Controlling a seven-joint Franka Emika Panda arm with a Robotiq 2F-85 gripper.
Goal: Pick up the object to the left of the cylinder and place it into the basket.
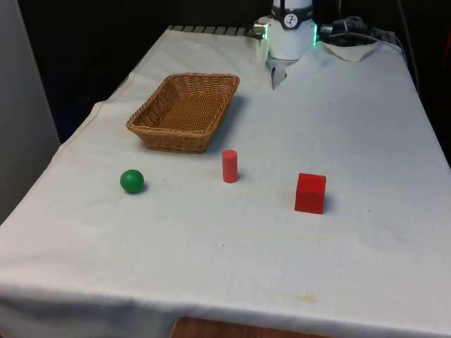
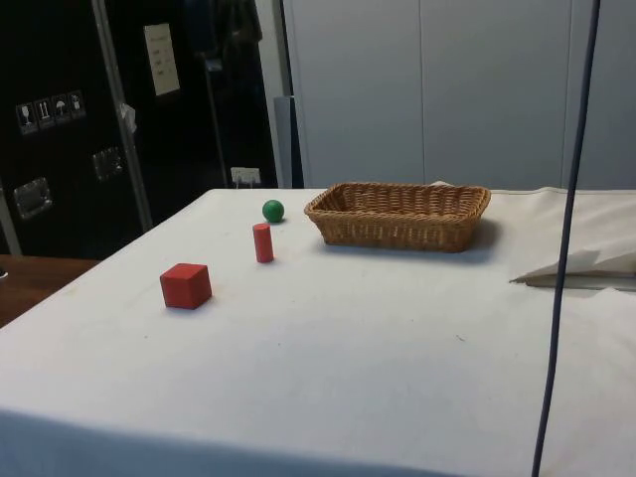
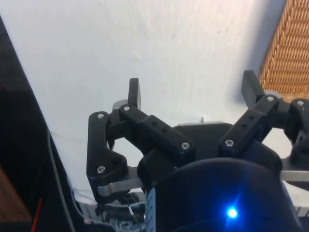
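**Green ball waits, claw spread wide at the far end**

The green ball (image 1: pixel 132 181) sits on the white cloth toward the front view's left, round all over, so no long axis and no facing to call. It rests apart from everything, with the red cylinder (image 1: pixel 230 166) well off to its right in that view, standing upright. Further right again, the red cube (image 1: pixel 310 193) sits flat on the cloth, one flat face turned toward the front camera.

The bench (image 1: pixel 352 127) wears a white cloth, lightly creased, draping over its edges. Black curtains hang behind it; the side view shows dark cabinets and pale wall panels.

The wicker basket (image 1: pixel 184 111) lies beyond the ball and cylinder, long and shallow, its long side running away from the front camera. Bare cloth lies between ball and basket.

The claw (image 3: pixel 193 94) hangs over bare cloth near the basket's rim, fingers (image 3: pixel 134 93) parted wide, nothing between them.
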